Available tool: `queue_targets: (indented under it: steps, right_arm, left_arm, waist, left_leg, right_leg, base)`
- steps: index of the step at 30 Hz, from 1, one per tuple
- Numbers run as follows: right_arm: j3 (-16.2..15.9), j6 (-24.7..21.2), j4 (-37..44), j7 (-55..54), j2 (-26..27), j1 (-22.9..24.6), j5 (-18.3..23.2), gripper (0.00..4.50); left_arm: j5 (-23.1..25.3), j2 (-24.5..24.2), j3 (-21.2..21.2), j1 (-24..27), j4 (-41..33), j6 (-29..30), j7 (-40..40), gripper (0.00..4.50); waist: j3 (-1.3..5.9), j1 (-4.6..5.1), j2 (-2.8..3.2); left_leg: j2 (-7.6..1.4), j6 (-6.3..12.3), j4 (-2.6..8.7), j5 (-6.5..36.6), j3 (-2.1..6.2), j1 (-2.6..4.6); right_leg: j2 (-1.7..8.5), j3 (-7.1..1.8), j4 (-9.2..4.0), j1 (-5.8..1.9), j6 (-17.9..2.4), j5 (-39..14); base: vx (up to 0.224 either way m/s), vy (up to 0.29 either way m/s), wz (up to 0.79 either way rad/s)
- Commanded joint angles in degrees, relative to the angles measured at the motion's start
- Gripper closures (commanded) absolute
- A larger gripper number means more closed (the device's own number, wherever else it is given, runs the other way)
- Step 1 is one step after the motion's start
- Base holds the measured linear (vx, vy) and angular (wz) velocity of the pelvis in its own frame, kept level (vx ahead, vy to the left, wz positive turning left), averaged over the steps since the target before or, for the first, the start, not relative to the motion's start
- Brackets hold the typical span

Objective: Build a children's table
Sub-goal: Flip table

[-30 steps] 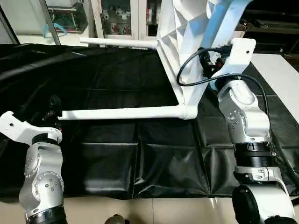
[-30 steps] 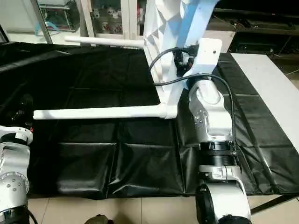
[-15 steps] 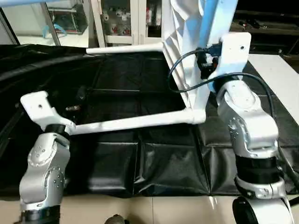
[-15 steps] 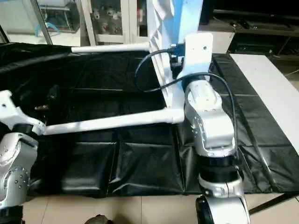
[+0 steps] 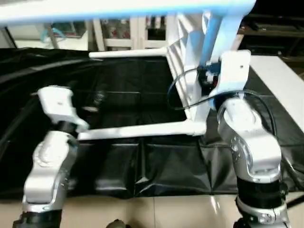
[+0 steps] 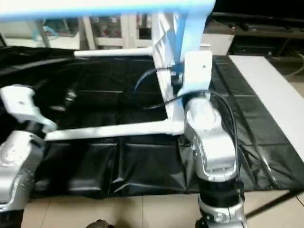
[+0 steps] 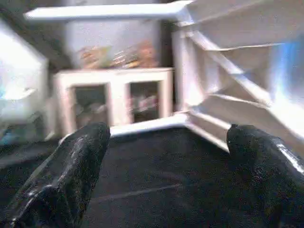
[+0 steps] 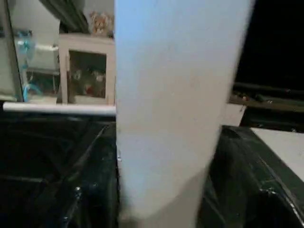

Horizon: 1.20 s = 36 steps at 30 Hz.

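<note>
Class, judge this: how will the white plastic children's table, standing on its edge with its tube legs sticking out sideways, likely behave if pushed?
The white plastic children's table probably tips easily, balanced on one edge. Its ribbed underside suggests stiffness. The long tube leg likely acts as a lever, swinging it.

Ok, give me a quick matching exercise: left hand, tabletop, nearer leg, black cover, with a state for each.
1 left hand
2 white ribbed plastic tabletop
3 nearer white tube leg
4 black creased cover sheet

A spread over the work table
B stands up on edge
C open, nothing between the fingers
D sticks out sideways from a corner socket

Pairs: 1-C, 2-B, 3-D, 4-A
</note>
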State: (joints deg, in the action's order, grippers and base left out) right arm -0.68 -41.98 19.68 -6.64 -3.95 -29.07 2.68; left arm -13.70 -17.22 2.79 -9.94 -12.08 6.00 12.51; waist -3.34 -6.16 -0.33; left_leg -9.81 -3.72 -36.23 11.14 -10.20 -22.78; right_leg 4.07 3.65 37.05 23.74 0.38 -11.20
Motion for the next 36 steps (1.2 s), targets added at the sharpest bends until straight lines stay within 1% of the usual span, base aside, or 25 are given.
queue_targets:
  steps: [1, 3, 4, 7, 8, 9, 10, 11, 12, 13, 15, 17, 18, 19, 20, 21, 23, 25, 28, 29, 30, 31, 33, 34, 36]
  right_arm:
    - [0.85, 1.12, 1.18, 0.52, 0.11, 0.62, 0.56, 1.59]
    - [0.79, 1.89, 1.27, 1.05, 0.16, 1.21, 0.79, 1.31]
    - [0.81, 3.14, 1.23, 1.89, 0.18, 1.7, 1.34, 1.31]
    - [0.76, 5.4, 1.19, 3.4, -0.13, 2.56, 1.98, 1.13]
    - [0.92, 6.62, 1.25, 4.34, -0.2, 2.93, 2.64, 1.03]
    - [1.46, 8.56, 1.45, 5.66, -0.29, 3.65, 3.36, 1.03]
    - [1.72, 10.42, 1.33, 6.82, -0.4, 4.08, 4.0, 0.85]
    - [1.75, 10.7, 1.31, 6.99, -0.42, 4.14, 4.1, 0.79]
    - [1.97, 13.51, 1.36, 8.45, -1.13, 5.51, 4.26, 0.74]
    - [2.19, 14.57, 1.33, 9.08, -1.16, 6.08, 4.62, 0.74]
    - [2.61, 16.02, 1.29, 9.73, -1.36, 7.15, 4.94, 0.39]
    - [2.66, 17.26, 1.18, 10.0, -1.59, 7.72, 4.89, 0.35]
    - [2.72, 19.53, 1.13, 11.06, -1.55, 8.41, 5.47, 0.13]
    - [2.71, 23.52, 1.31, 13.01, -1.31, 9.87, 6.5, 0.13]
    - [2.3, 28.06, 1.64, 15.42, -1.03, 11.83, 7.58, 0.13]
    - [1.49, 31.97, 2.33, 17.71, -1.03, 13.56, 8.29, 0.13]
    - [0.21, 35.71, 3.1, 20.06, -1.27, 15.33, 8.71, 0.13]
    - [-0.79, 36.49, 3.58, 21.75, -1.54, 15.81, 9.35, 0.13]
    - [-2.2, 36.42, 3.95, 24.26, -2.56, 15.65, 9.93, 0.13]
    - [-2.28, 36.36, 3.95, 24.4, -2.64, 15.64, 9.95, 0.13]
    - [-5.06, 34.36, 3.77, 29.05, -5.15, 15.51, 10.63, 0.13]
    - [-5.06, 34.36, 3.77, 29.05, -5.15, 15.51, 10.63, 0.13]
    - [-6.54, 33.21, 3.37, 31.21, -6.32, 15.67, 10.81, 0.13]
    - [-7.91, 34.27, 2.2, 32.48, -7.27, 16.0, 9.67, 0.13]
    - [-8.93, 34.92, 1.03, 33.62, -7.8, 16.33, 9.12, 0.13]
  left_arm:
    - [1.89, -0.6, -1.73, 0.48, -1.15, -1.65, 1.76, 0.0]
    - [3.13, -1.1, -2.56, 0.73, -0.86, -2.96, 2.45, 0.0]
    - [3.72, -1.36, -3.02, 0.95, -0.59, -3.59, 2.85, 0.0]
    - [4.62, -1.87, -3.73, 1.33, -0.16, -4.69, 3.77, 0.0]
    - [4.94, -2.11, -3.96, 1.51, 0.13, -5.08, 4.26, 0.0]
    - [5.43, -2.67, -4.43, 1.82, 0.62, -6.14, 5.51, 0.0]
    - [5.72, -3.03, -4.74, 1.92, 0.8, -6.52, 6.08, 0.0]
    - [5.77, -3.08, -4.79, 1.94, 0.83, -6.58, 6.17, 0.0]
    - [6.16, -3.69, -5.41, 2.0, 1.34, -7.64, 7.54, 0.0]
    - [6.37, -3.81, -5.59, 1.99, 1.61, -8.16, 7.96, 0.0]
    - [6.92, -4.03, -5.89, 2.0, 2.03, -8.94, 8.28, 0.0]
    - [7.03, -4.14, -6.03, 2.04, 2.22, -9.59, 8.62, 0.0]
    - [7.33, -4.43, -6.25, 2.15, 2.36, -10.61, 9.14, 0.0]
    - [7.53, -4.9, -6.72, 2.33, 2.48, -12.54, 10.44, 0.0]
    - [8.38, -5.71, -7.29, 2.4, 2.65, -14.75, 11.62, 0.0]
    - [9.56, -6.51, -7.75, 2.3, 2.72, -17.11, 12.29, 0.0]
    - [11.52, -7.38, -7.88, 1.79, 2.78, -20.37, 12.4, 0.0]
    - [13.16, -8.0, -7.37, 0.66, 2.4, -23.56, 12.01, 0.0]
    - [15.11, -8.75, -6.46, -1.3, 1.54, -26.66, 11.1, 0.0]
    - [15.17, -8.79, -6.44, -1.4, 1.49, -26.67, 11.08, 0.0]
    - [17.36, -10.15, -6.11, -5.19, -0.09, -26.52, 10.74, 0.0]
    - [17.36, -10.15, -6.11, -5.19, -0.09, -26.52, 10.74, 0.0]
    - [18.75, -11.05, -6.48, -7.31, -0.57, -25.46, 10.91, 0.0]
    - [19.26, -11.29, -6.51, -8.72, -0.38, -24.7, 10.9, 0.0]
    - [20.2, -11.38, -6.27, -9.89, 0.02, -24.26, 10.52, 0.0]
  waist:
    - [3.7, 0.5, 0.47]
    - [3.53, 0.83, 0.52]
    - [3.46, 0.83, 0.65]
    - [3.22, 1.26, 0.5]
    - [3.29, 1.31, 0.7]
    - [3.32, 1.42, 0.63]
    - [3.31, 1.35, 0.73]
    - [3.39, 1.27, 0.64]
    - [3.47, 1.26, 1.01]
    - [3.52, 1.19, 0.91]
    - [3.55, 1.16, 0.97]
    - [3.63, 1.2, 1.03]
    - [3.64, 1.2, 1.14]
    - [3.6, 1.16, 1.16]
    - [3.65, 1.07, 1.5]
    - [3.66, 0.97, 1.28]
    - [3.71, 1.04, 1.32]
    - [3.48, 1.22, 1.38]
    - [3.23, 1.22, 1.2]
    - [3.23, 1.22, 1.2]
    - [3.14, 1.26, 0.89]
    - [3.22, 1.14, 1.14]
    - [3.17, 1.14, 0.98]
    - [3.24, 1.17, 0.7]
    - [3.26, 1.08, 0.81]
  left_leg:
    - [-2.85, -5.23, 5.71, 12.84, 1.55, 1.69]
    - [-2.83, -5.56, 5.8, 15.09, 1.58, 1.95]
    - [-2.84, -5.62, 5.86, 15.96, 1.65, 2.04]
    - [-2.82, -5.58, 6.03, 19.74, 1.91, 2.38]
    - [-2.8, -5.49, 6.01, 19.78, 1.93, 2.4]
    - [-2.83, -5.38, 6.02, 19.31, 1.96, 2.21]
    - [-2.82, -5.18, 6.02, 19.36, 1.94, 2.25]
    - [-2.86, -4.91, 5.95, 18.87, 1.87, 2.24]
    - [-2.87, -4.9, 5.98, 18.52, 1.89, 2.23]
    - [-2.89, -4.71, 5.94, 18.01, 1.86, 2.18]
    - [-2.91, -4.5, 5.95, 17.52, 1.78, 2.15]
    - [-2.92, -4.44, 5.98, 17.13, 1.81, 2.1]
    - [-2.97, -4.32, 5.98, 17.5, 1.83, 2.11]
    - [-2.99, -4.09, 5.99, 18.09, 1.84, 2.06]
    - [-3.03, -4.06, 5.95, 18.25, 1.89, 2.12]
    - [-3.17, -3.26, 5.94, 18.76, 1.84, 2.05]
    - [-3.19, -2.77, 6.07, 17.98, 1.95, 1.91]
    - [-3.22, -2.49, 6.23, 19.33, 1.98, 1.97]
    - [-3.2, -2.48, 6.24, 21.02, 2.02, 2.18]
    - [-3.2, -2.48, 6.24, 21.02, 2.02, 2.18]
    - [-3.21, -2.55, 6.29, 21.92, 2.08, 2.29]
    - [-3.26, -2.61, 6.16, 21.72, 2.15, 2.51]
    - [-3.24, -2.5, 6.15, 21.42, 2.15, 2.35]
    - [-3.24, -2.41, 6.12, 20.69, 2.17, 2.14]
    - [-3.21, -2.52, 6.02, 20.03, 2.09, 2.14]
  right_leg:
    - [3.73, -3.28, -4.56, -2.32, -3.07, -11.15]
    - [3.74, -3.36, -4.84, -2.14, -3.14, -13.9]
    - [3.8, -3.34, -4.99, -2.06, -3.11, -15.02]
    - [4.02, -3.4, -5.73, -1.96, -2.51, -20.87]
    - [4.03, -3.41, -5.71, -1.98, -2.56, -20.83]
    - [3.99, -3.42, -5.66, -2.08, -2.7, -20.03]
    - [4.0, -3.44, -5.75, -2.0, -2.66, -20.06]
    - [4.08, -3.51, -5.71, -1.98, -2.82, -19.38]
    - [3.97, -3.48, -5.62, -2.01, -3.25, -18.15]
    - [3.93, -3.5, -5.51, -2.11, -3.63, -16.76]
    - [3.79, -3.47, -5.33, -2.13, -4.49, -15.15]
    - [3.78, -3.43, -5.16, -2.3, -5.16, -14.16]
    - [3.89, -3.42, -5.17, -2.32, -5.5, -13.92]
    - [4.02, -3.44, -5.29, -2.31, -5.68, -14.21]
    - [4.11, -3.46, -5.26, -2.27, -5.73, -14.13]
    - [4.23, -3.53, -5.55, -2.24, -5.42, -13.87]
    - [4.05, -3.46, -5.23, -2.55, -5.94, -12.46]
    - [3.94, -3.38, -5.34, -2.51, -6.63, -14.35]
    - [4.0, -3.43, -5.67, -2.33, -6.11, -18.04]
    - [4.0, -3.43, -5.67, -2.33, -6.11, -18.04]
    - [4.08, -3.41, -5.9, -2.33, -5.71, -20.75]
    - [4.15, -3.47, -5.83, -2.2, -5.61, -20.9]
    - [4.22, -3.47, -5.82, -2.18, -5.83, -20.97]
    - [4.26, -3.43, -5.72, -2.33, -5.93, -20.69]
    - [4.31, -3.49, -5.69, -2.21, -6.14, -20.39]
  base:
    - [0.0, 0.0, 0.0]
    - [0.0, 0.0, 0.0]
    - [0.0, 0.0, 0.0]
    - [0.0, 0.0, 0.0]
    - [0.0, 0.0, 0.0]
    - [0.0, 0.0, 0.0]
    - [0.0, 0.0, 0.0]
    - [0.0, 0.0, 0.0]
    - [0.0, 0.0, 0.0]
    - [0.0, 0.0, 0.0]
    - [0.0, 0.0, 0.0]
    - [0.0, 0.0, 0.0]
    - [0.0, 0.0, 0.0]
    - [0.0, 0.0, 0.0]
    - [0.0, 0.0, 0.0]
    - [0.0, 0.0, 0.0]
    - [0.0, 0.0, 0.0]
    - [0.0, 0.0, 0.0]
    - [0.0, 0.0, 0.0]
    - [0.0, 0.0, 0.0]
    - [0.0, 0.0, 0.0]
    - [0.0, 0.0, 0.0]
    - [0.0, 0.0, 0.0]
    - [0.0, 0.0, 0.0]
    - [0.0, 0.0, 0.0]
